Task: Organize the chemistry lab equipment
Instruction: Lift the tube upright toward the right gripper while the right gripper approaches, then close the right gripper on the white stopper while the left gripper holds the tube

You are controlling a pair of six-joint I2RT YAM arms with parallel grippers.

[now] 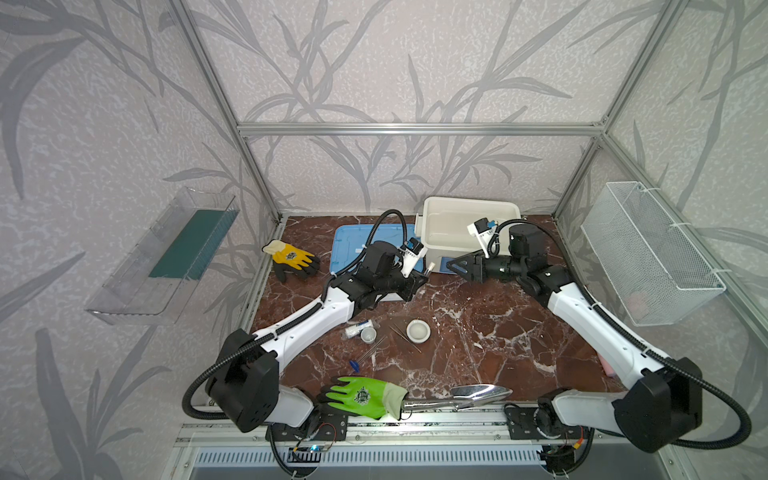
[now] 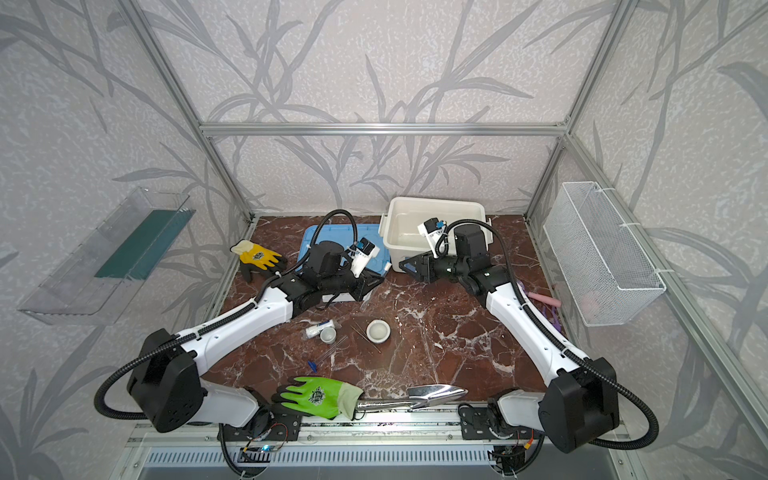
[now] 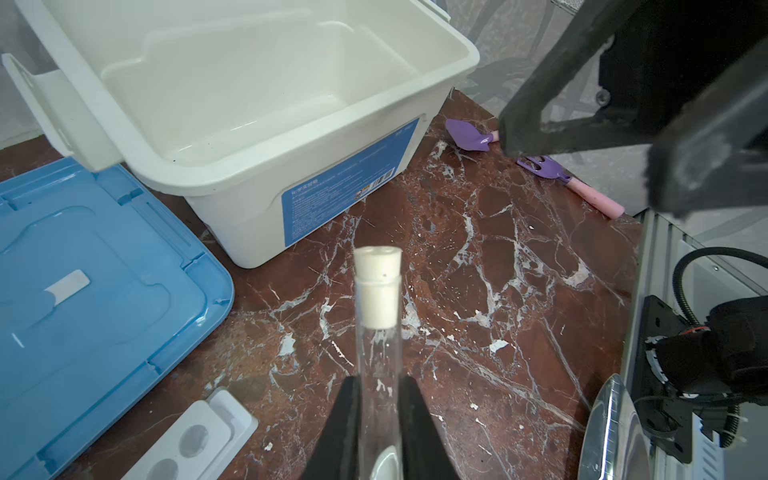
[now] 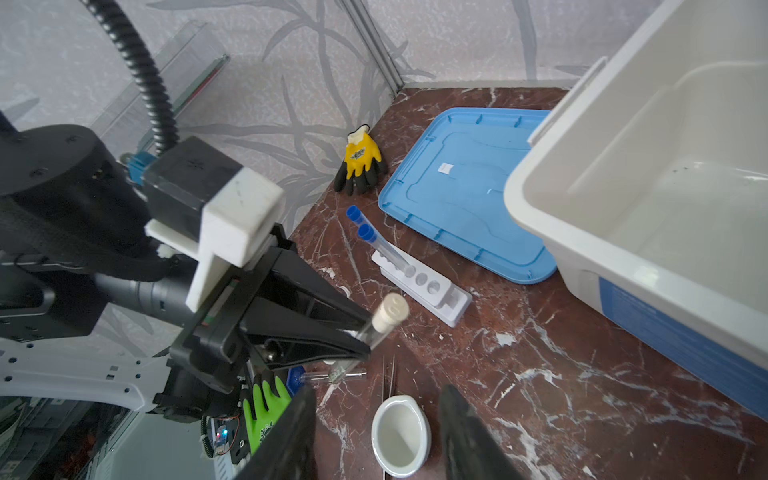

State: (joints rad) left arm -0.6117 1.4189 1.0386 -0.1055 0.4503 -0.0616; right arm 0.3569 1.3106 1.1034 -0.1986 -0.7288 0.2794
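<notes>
The left gripper (image 3: 380, 380) was clamped on a clear test tube (image 3: 379, 345). The tube's white cap (image 3: 377, 286) pointed away from the jaws, and it was held clear of the marble table (image 3: 478, 291). The right gripper (image 4: 378, 388) faced it with its jaws apart and nothing between them, near the capped end but not touching it.

Just beside the held tube, the white six-hole rack (image 4: 419, 284) sat on the table with two blue-capped tubes (image 4: 365, 230) leaning in its holes. Beyond the rack, a blue lid (image 1: 353, 245) lay flat against an open white bin (image 1: 469, 204).

Nearer the front stood a small white bowl (image 1: 418, 330) with thin tweezers (image 1: 402, 336) just beside it. To its left were a cup (image 1: 368, 334) and a bottle (image 1: 353, 330) lying on its side, and a loose tube (image 1: 354, 365) with a blue cap lay flat nearby. A green glove (image 1: 361, 395) and a shiny trowel (image 1: 478, 392) lay along the front edge, and a yellow glove (image 1: 291, 257) lay at the far left.
</notes>
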